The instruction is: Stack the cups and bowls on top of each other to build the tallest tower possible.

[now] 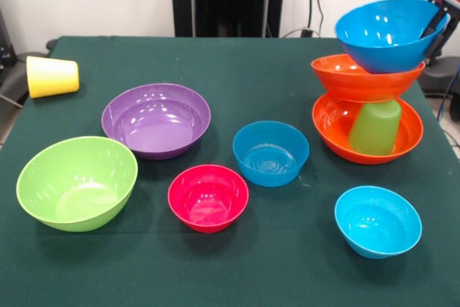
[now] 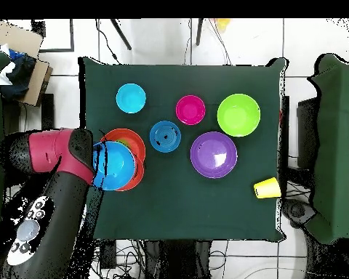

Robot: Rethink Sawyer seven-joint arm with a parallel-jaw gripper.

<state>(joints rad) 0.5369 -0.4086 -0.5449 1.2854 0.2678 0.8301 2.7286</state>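
At the right of the front view stands the tower: a large orange bowl (image 1: pixel 332 129) holds an upturned light green cup (image 1: pixel 375 127), a second orange bowl (image 1: pixel 363 80) rests on the cup, and a blue bowl (image 1: pixel 384 34) sits tilted on top. My gripper (image 1: pixel 434 24) is shut on this blue bowl's right rim, one dark finger inside and one outside. From overhead the arm reaches the blue bowl (image 2: pixel 113 165) at its left rim, where the gripper (image 2: pixel 97 164) is. The orange bowls (image 2: pixel 131 140) peek out beneath.
Loose on the green cloth are a yellow cup (image 1: pixel 52 76) lying on its side, a purple bowl (image 1: pixel 156 118), a lime green bowl (image 1: pixel 76 181), a pink-red bowl (image 1: pixel 208 197), a second blue bowl (image 1: pixel 270 152) and a small cyan bowl (image 1: pixel 377 221).
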